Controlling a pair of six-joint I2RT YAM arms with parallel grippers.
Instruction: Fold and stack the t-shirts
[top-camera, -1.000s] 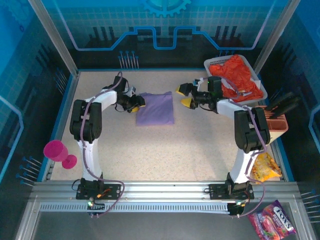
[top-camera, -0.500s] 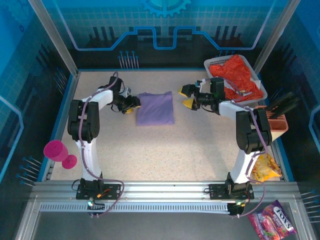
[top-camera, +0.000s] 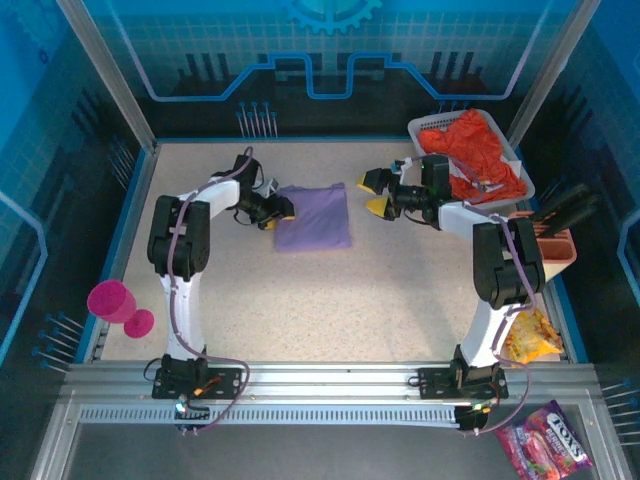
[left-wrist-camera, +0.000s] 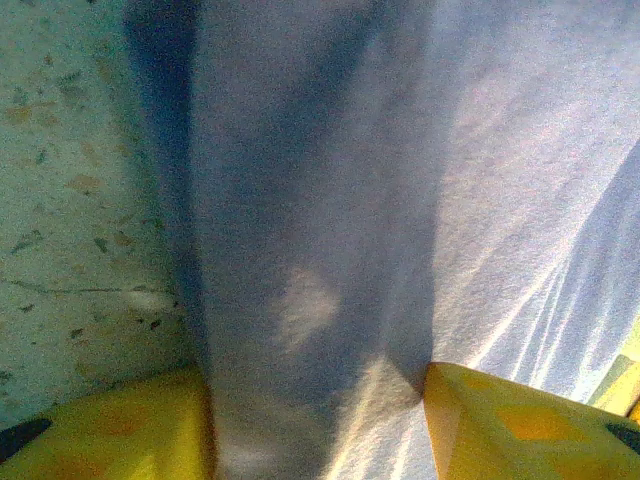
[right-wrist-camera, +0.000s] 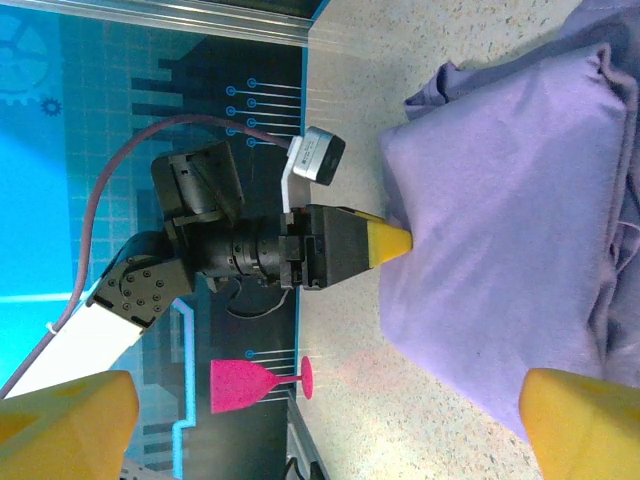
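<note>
though soft, the lavender t-shirt (top-camera: 312, 216) lies folded square.

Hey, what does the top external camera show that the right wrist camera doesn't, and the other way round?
Top external: the white basket at the far right holding the orange-red t-shirt, plus a yellow snack bag by the right arm's base. Right wrist: close up, bunched wrinkles along the purple t-shirt's edge. Both: that folded shirt, the left gripper at its edge, the pink goblet, the open right gripper.
</note>
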